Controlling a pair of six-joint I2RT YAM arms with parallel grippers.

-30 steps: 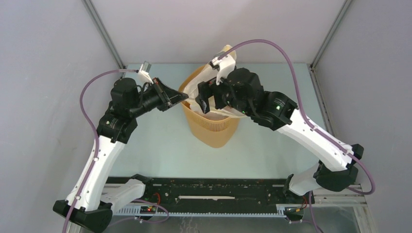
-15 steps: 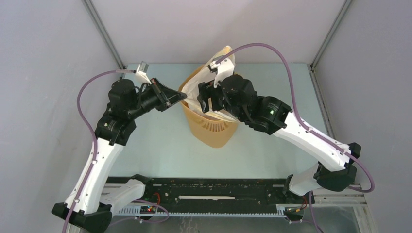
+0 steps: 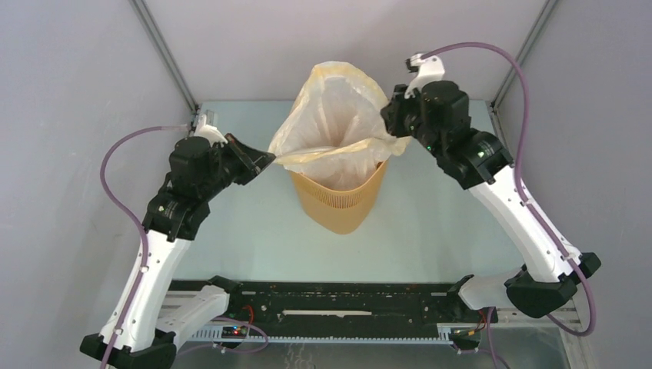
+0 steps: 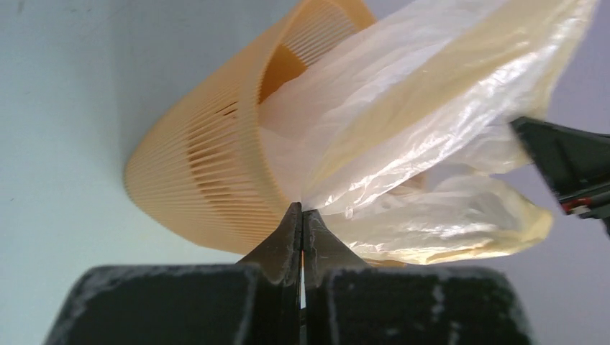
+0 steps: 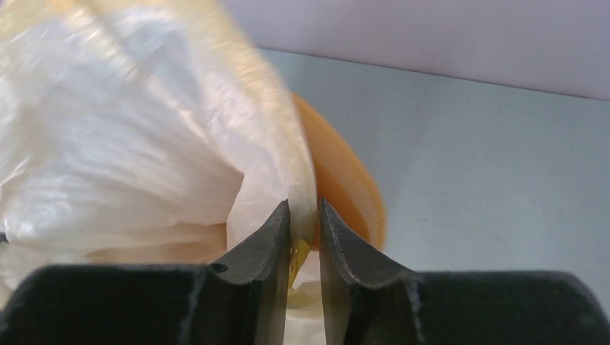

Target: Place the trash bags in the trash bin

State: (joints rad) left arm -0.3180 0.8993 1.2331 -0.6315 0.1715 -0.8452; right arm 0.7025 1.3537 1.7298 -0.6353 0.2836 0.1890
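right gripper (image 5: 304, 214) swung out right; with left gripper (image 4: 302, 219) it pinches bag (image 3: 338, 115) rim, mouth stretched above bin (image 3: 338, 206).

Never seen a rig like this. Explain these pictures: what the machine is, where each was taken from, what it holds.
This is a robot with two arms bolted at the near edge of a table. The wide picture looks down from above and behind them. The other two come from a camera on each wrist; the dark wedges at the bottom are that arm's own fingers. On the table stands an orange trash bin, with a thin cream trash bag rising out of its mouth. The left hand pinches one side of the bag's rim, the right hand the other, stretching it open between them.
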